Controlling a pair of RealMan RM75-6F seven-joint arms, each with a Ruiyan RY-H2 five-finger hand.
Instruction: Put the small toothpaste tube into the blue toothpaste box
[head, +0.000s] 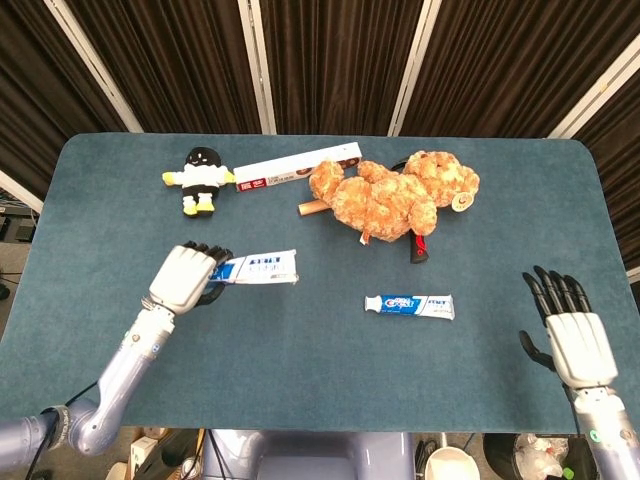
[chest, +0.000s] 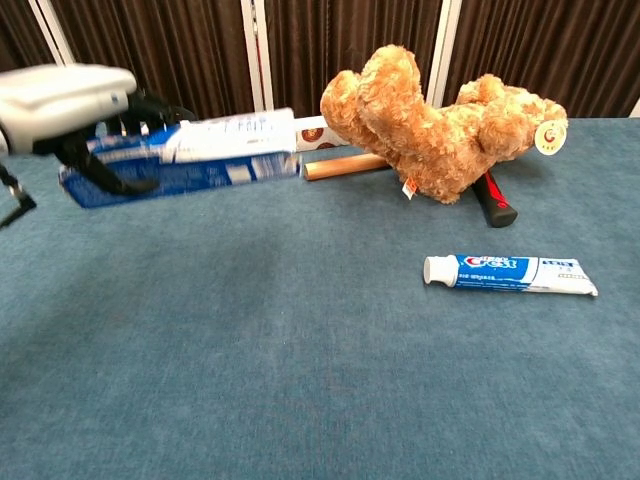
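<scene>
Glossy tube (chest: 510, 273), plush bear (chest: 440, 125) (fuzzy), matt tablecloth (chest: 300, 380)

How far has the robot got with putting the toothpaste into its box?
Early stage. Done: the left hand has picked up the blue toothpaste box and holds it off the table. In hand: only the box; the right hand hangs open, empty, at the table's right edge. Left: the small toothpaste tube lies untouched on the cloth, so it has yet to be grasped and slid into the box.

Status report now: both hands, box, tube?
Left hand holds blue box above table. Right hand open, empty. Toothpaste tube lies unobstructed.
</scene>
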